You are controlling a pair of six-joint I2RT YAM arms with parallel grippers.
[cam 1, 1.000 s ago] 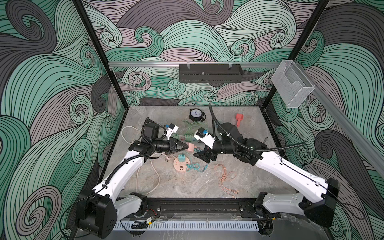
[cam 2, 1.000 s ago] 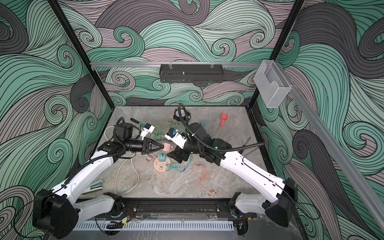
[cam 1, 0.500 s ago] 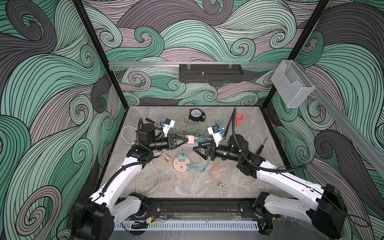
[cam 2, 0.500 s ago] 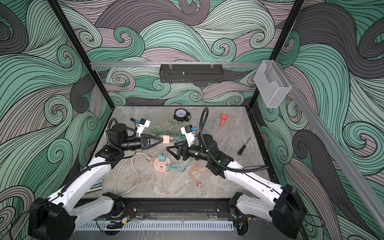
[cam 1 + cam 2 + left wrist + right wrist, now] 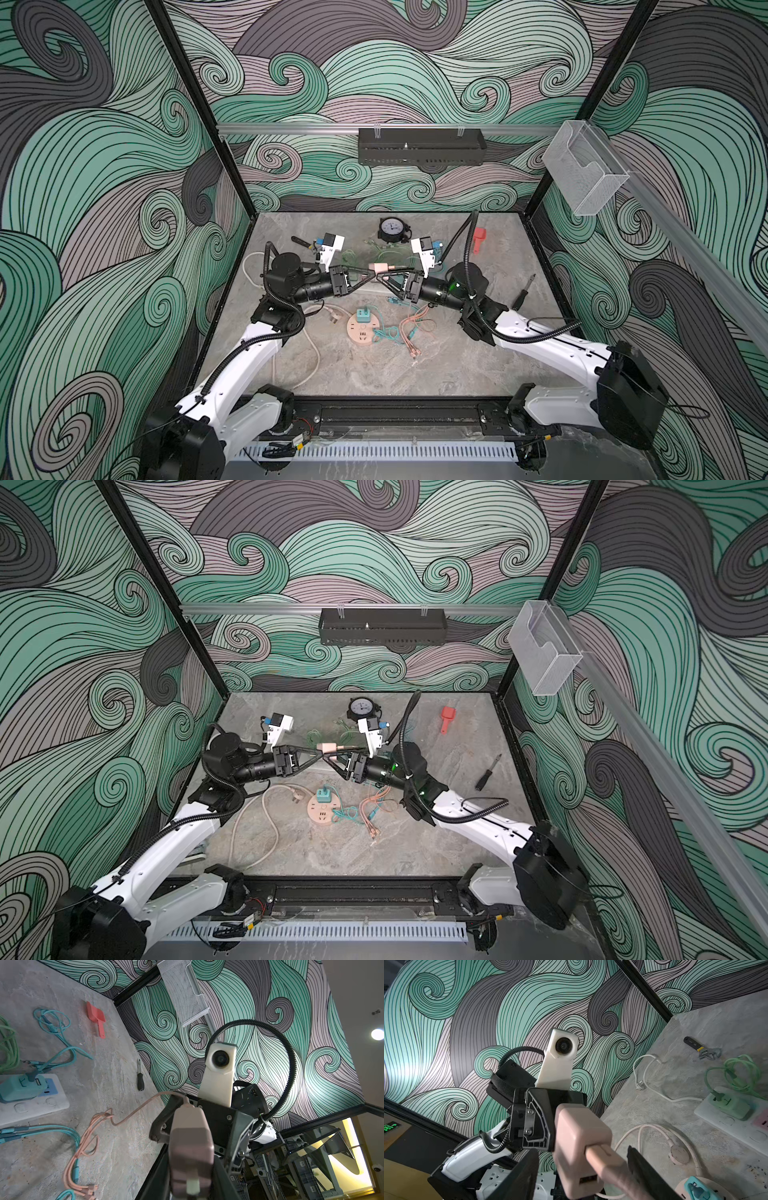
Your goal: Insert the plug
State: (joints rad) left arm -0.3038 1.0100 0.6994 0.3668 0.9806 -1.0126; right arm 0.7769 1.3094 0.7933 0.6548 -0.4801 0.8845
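Left claw (image 5: 371, 274) clamped on pink charger block (image 5: 379, 267), raised above table (image 5: 457, 365) centre. Right claw (image 5: 582, 1151), apart half second ago, now moved in; jaws spread astride cable plug (image 5: 604, 1155) seated in block.

On the grey worktop (image 5: 374, 374), a round dial gauge (image 5: 392, 227) sits at 12 o'clock, a red scoop (image 5: 478, 240) at 1, a black-handled screwdriver (image 5: 523, 294) at 3 and an adjustable wrench (image 5: 700, 1049) at 10. Above, a black mesh basket (image 5: 420, 151) and a silver mesh holder (image 5: 582, 174) hang on rails.
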